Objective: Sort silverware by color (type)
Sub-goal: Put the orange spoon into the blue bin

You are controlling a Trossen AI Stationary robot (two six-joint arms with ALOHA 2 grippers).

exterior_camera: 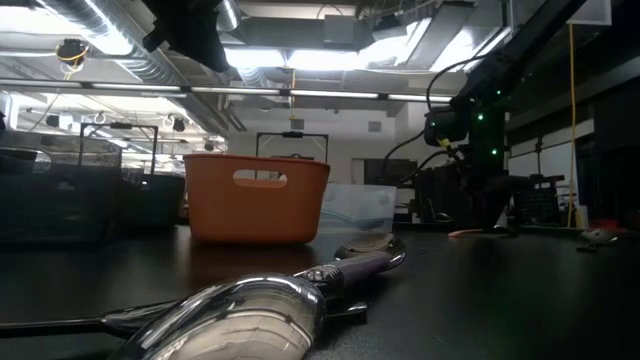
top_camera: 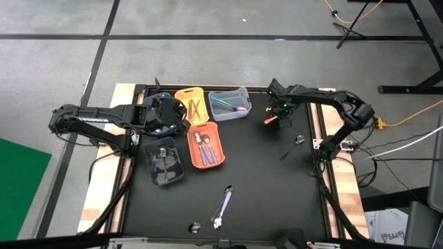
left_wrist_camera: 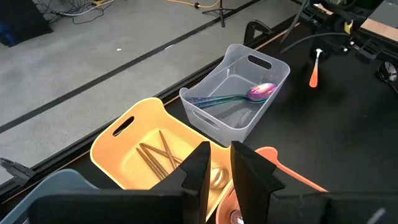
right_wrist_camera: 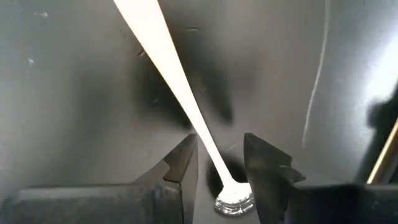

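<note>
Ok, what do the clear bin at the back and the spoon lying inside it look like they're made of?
The clear bin looks like thin translucent plastic: you can see through its walls, and it has moulded handle slots. The spoon looks like polished metal with an iridescent coating, since its bowl shines pink-purple and its handle teal; coated plastic can't be ruled out.

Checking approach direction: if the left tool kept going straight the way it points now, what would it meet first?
Probably the yellow bin holding gold pieces; the left tool points over it, with the clear bin beyond. Depth is uncertain.
</note>
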